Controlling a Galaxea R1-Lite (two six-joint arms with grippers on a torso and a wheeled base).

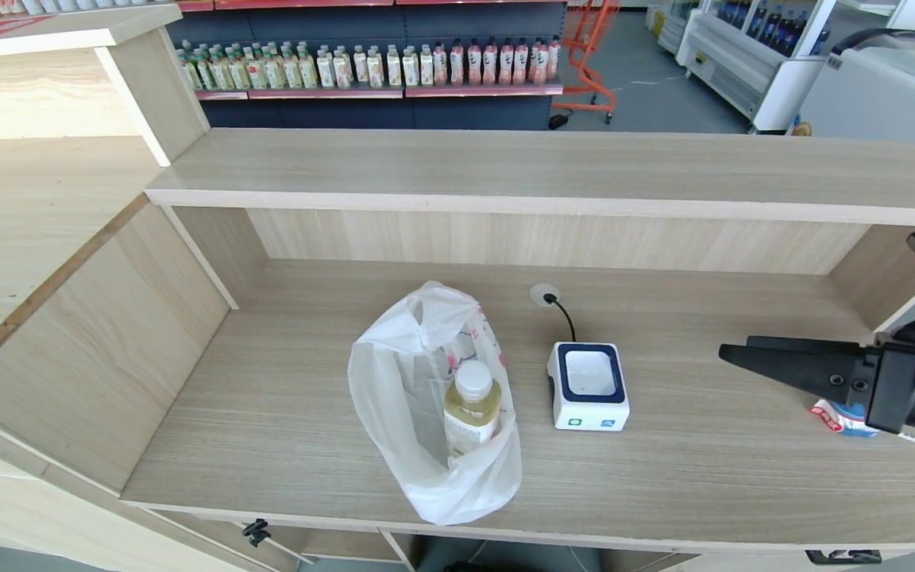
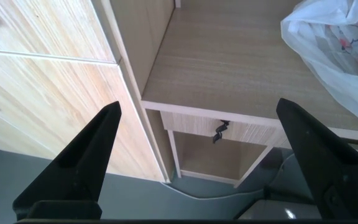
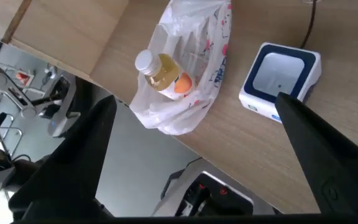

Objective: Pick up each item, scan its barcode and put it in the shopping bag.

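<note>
Seemingly starting on the next item, with one bottle (image 1: 472, 405) already standing upright in the bag (image 1: 410, 397), well to the left of the right gripper (image 1: 731, 351) and beyond the scanner (image 1: 589, 385). Hovering over the surface (image 1: 704, 461) with the right gripper spread wide and gripping nothing. Partly covering a red, white and blue packet (image 1: 843, 417) lying just beneath and behind the jaws; probably taking that as the next thing to pick, judging only from its place. Holding the left gripper (image 2: 199, 104) high by the near edge of the surface, likewise spread wide and carrying nothing, with the bag ahead and off to one side.

Needing next: drawing back and coming down onto the packet, closing across its narrower side without merely pressing it flat against the surface. Then lifting and turning the barcode toward the scanner window, sitting between the right gripper and the bag. Not seeing where the barcode lies, so possibly needing a wrist turn or two before getting a read. Finally carrying on past the scanner to the bag mouth, gaping upward around the bottle, and letting go there without knocking the bottle over or dragging the thin plastic shut.
</note>
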